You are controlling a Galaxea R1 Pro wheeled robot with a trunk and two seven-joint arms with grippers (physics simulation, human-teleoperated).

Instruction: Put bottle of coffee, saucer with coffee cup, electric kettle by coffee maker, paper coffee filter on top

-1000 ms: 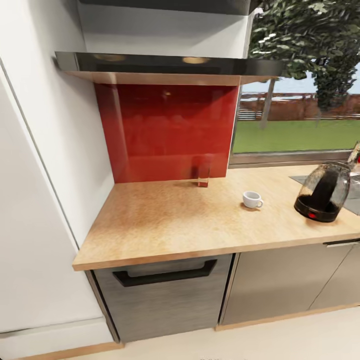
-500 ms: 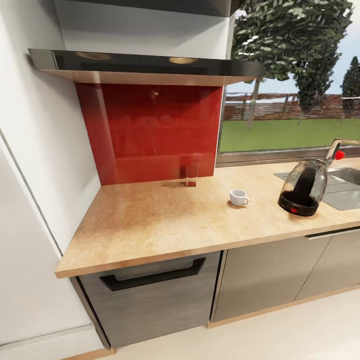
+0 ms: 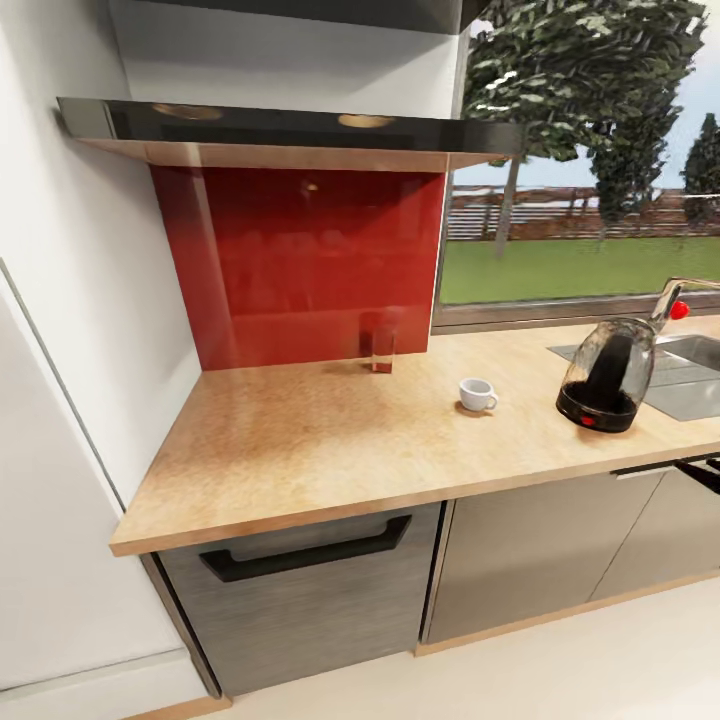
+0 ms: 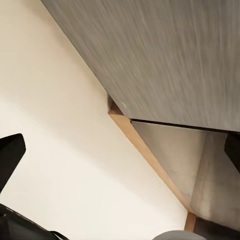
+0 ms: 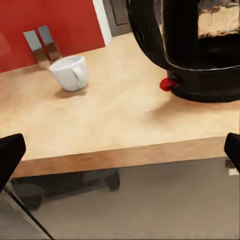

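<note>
The kitchen countertop (image 3: 330,440), a light wood-grain worktop, is seen from the head view running from a white wall to an inset grey steel sink (image 3: 690,375) at the far right. The coffee cup (image 3: 477,394), small and white, is set directly on the bare wood, well apart from the electric kettle (image 3: 606,375), which is stood upright near the sink's edge with its red switch turned toward the front. A small clear glass (image 3: 378,342) is placed against the glossy red backsplash (image 3: 300,260), beneath a dark range hood (image 3: 290,125). Below the worktop, a grey drawer front with a black handle (image 3: 305,555) is shown beside plain cabinet doors.

In the right wrist view the cup (image 5: 70,72) and the kettle's black base (image 5: 200,45) are caught from close to the counter edge (the handle of the cup is turned toward the camera), with the worktop (image 5: 115,125) lying between them. The right gripper (image 5: 120,150) is held wide open, its two dark fingertips (image 5: 10,152) at opposite borders and nothing between them.

In the left wrist view the left gripper (image 4: 120,150) is likewise spread wide and empty, pointed at the pale floor (image 4: 65,150) and a grey cabinet front (image 4: 165,55)
</note>
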